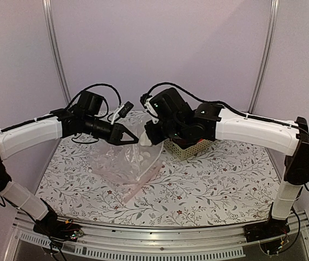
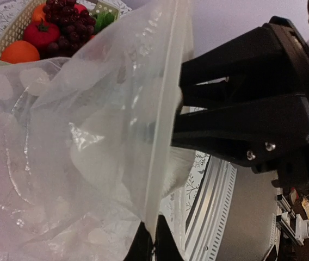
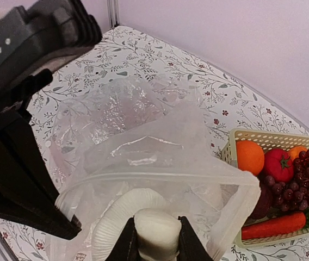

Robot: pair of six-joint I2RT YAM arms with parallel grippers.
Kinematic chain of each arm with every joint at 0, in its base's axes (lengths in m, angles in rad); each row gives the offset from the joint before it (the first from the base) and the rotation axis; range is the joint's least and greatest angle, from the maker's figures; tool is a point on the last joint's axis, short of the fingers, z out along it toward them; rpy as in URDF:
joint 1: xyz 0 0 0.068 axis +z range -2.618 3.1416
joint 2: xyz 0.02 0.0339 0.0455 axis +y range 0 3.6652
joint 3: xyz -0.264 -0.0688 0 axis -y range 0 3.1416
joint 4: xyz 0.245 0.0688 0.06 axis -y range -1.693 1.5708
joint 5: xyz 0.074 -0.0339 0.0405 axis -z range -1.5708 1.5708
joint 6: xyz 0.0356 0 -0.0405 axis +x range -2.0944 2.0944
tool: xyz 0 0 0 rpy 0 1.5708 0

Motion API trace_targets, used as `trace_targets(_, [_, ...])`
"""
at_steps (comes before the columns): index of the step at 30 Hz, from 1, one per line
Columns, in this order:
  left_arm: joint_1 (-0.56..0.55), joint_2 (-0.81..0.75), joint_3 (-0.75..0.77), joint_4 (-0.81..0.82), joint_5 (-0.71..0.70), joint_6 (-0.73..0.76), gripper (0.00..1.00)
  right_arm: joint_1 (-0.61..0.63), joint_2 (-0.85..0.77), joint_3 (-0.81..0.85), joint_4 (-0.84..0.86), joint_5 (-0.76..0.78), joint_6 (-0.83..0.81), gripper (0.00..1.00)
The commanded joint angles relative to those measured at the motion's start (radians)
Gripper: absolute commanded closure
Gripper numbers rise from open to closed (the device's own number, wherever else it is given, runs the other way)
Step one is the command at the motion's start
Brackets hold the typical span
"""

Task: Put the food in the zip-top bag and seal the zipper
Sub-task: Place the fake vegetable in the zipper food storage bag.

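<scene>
The left hand (image 1: 134, 141) pinches the zip-top bag (image 1: 119, 163) by its rim mid-frame, keeping the mouth open for the right hand (image 3: 155, 225), clamped on a white ribbed object (image 3: 154, 236) inside; the grapes (image 3: 298, 174) sit in the basket (image 3: 274, 136), right

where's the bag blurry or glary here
Left wrist: the zip-top bag fills the view, washed out and blurred; basket behind sharper. Right wrist: glare streaks on the bag, near white object soft, basket crisp. Top external: even light, bag barely visible.
</scene>
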Motion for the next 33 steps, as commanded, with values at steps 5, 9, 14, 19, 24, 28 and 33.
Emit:
trace_targets(5, [-0.017,-0.015,-0.014,0.030,0.054,0.023,1.00,-0.020,0.057,0.012,-0.058,0.146,0.081,0.84])
trace_targets(9, [-0.017,-0.020,-0.019,0.046,0.076,0.016,1.00,-0.043,0.053,-0.013,-0.063,0.147,0.131,0.84])
trace_targets(14, [-0.017,-0.019,-0.027,0.063,0.080,0.001,1.00,-0.046,0.045,-0.019,-0.037,0.060,0.150,0.84])
trace_targets(19, [-0.021,-0.001,-0.031,0.082,0.099,-0.017,1.00,-0.038,0.022,-0.053,0.083,-0.092,0.158,0.83])
trace_targets(24, [-0.026,0.004,-0.032,0.090,0.111,-0.022,1.00,-0.030,0.031,-0.056,0.144,-0.125,0.160,0.80])
trace_targets(28, [-0.028,0.002,-0.034,0.098,0.123,-0.023,1.00,-0.030,0.083,-0.034,0.143,-0.126,0.167,0.80])
trace_targets(33, [-0.025,-0.020,-0.039,0.107,0.122,-0.023,1.00,-0.037,0.128,-0.039,0.122,-0.069,0.185,0.80])
